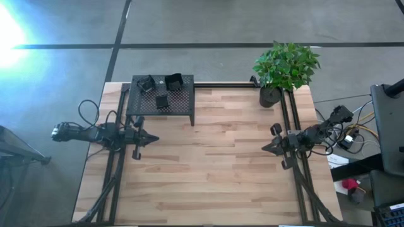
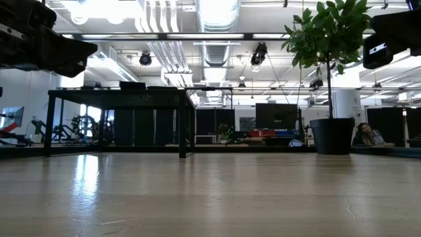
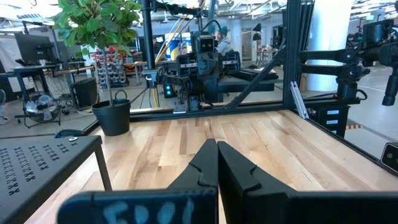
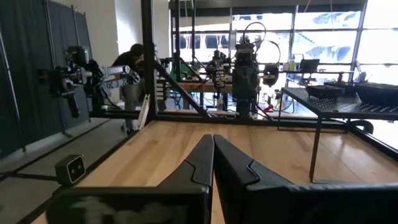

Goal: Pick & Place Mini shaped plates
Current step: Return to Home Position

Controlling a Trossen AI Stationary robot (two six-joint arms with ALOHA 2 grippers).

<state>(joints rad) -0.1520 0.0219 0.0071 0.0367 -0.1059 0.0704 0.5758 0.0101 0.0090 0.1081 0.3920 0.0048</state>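
Three plate stacks (image 1: 162,101) barely show against the black stand (image 1: 182,104).

The right hand (image 4: 213,140) is closed, with plates (image 4: 324,91) atop the stand (image 4: 309,106) beyond.

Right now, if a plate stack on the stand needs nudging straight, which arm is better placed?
Left, probably. The left gripper, shut and empty, sits just in front of the stand carrying the plate stacks. The right gripper, also shut, waits across the table, nearer the plant pot.
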